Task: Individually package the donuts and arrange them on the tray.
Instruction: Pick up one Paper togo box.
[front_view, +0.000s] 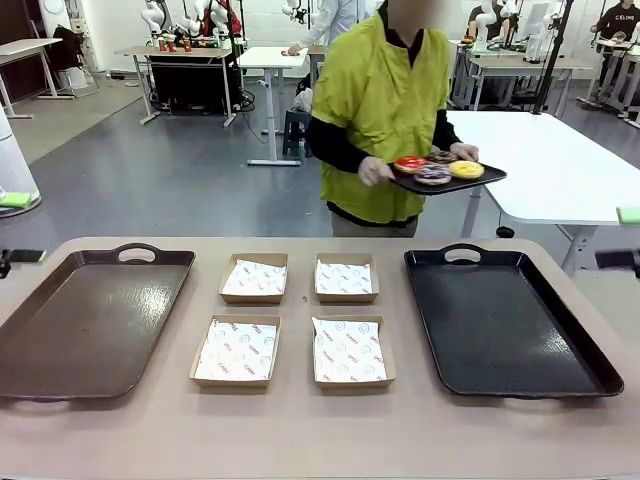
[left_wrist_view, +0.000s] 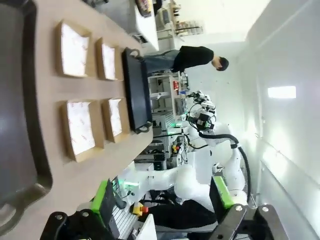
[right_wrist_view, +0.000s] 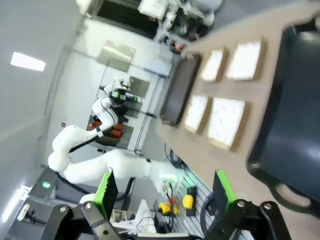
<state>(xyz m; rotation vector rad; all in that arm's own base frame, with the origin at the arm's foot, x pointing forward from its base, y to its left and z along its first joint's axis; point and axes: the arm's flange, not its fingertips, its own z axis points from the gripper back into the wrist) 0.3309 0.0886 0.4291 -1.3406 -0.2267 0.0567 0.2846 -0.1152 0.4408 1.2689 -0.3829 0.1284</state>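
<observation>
A person in a yellow-green top stands behind the table holding a small black serving tray (front_view: 490, 179). On it lie the donuts: red (front_view: 410, 163), chocolate (front_view: 441, 156), purple (front_view: 432, 175) and yellow (front_view: 466, 169). A brown tray (front_view: 90, 320) lies on the table's left and a black tray (front_view: 510, 330) on its right. My left gripper (left_wrist_view: 162, 200) is open and holds nothing, its fingertips (front_view: 25, 257) at the picture's left edge. My right gripper (right_wrist_view: 165, 192) is open too, at the right edge (front_view: 622, 236).
Between the two trays stand several paper-lined cardboard boxes, two at the back (front_view: 254, 277) (front_view: 345, 278) and two in front (front_view: 236, 350) (front_view: 350, 351). The left wrist view shows the boxes (left_wrist_view: 80, 127) and black tray (left_wrist_view: 137, 90); the right wrist view shows the black tray (right_wrist_view: 295, 125).
</observation>
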